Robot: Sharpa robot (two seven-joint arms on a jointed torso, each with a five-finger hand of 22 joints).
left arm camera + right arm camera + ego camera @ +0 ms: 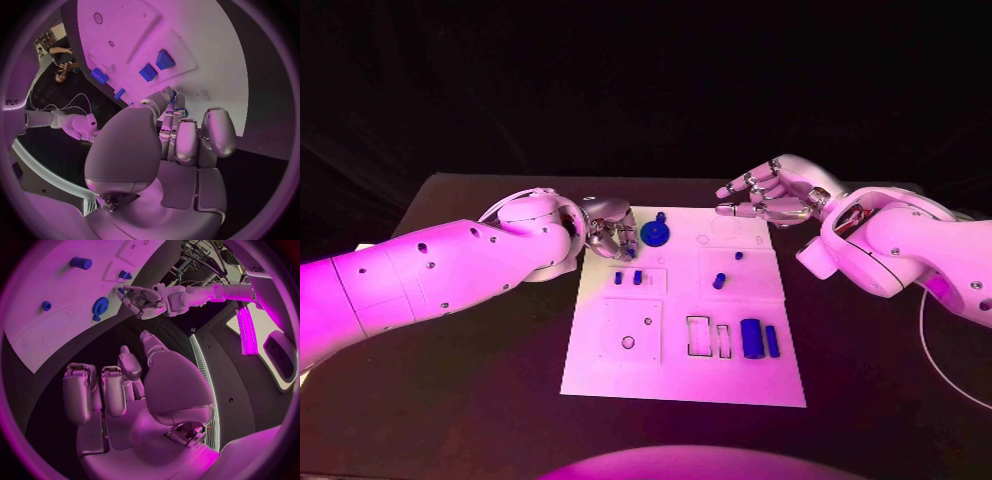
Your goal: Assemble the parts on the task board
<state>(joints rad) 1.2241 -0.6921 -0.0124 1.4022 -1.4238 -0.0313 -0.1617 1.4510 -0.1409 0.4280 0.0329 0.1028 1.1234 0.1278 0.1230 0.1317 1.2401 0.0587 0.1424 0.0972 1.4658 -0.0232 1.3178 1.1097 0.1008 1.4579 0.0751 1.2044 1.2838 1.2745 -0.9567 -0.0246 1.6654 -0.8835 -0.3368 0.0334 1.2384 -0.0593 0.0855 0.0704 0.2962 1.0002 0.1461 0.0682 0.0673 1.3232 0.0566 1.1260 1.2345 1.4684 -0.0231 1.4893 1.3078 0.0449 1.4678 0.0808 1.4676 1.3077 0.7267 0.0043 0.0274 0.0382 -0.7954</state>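
Assembly early: left robot hand (609,236) grip indeterminate beside blue gear (656,236), right robot hand (772,194) empty; loose parts (760,339) remain.

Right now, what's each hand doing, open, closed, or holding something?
Left hand: beside the round blue part; grip cannot be told.
Right hand: open, holding nothing.

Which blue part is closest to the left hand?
The small blue piece at the task board's far left corner. It is right at the left hand's fingertips; the pegs and long bars sit farther down the board.
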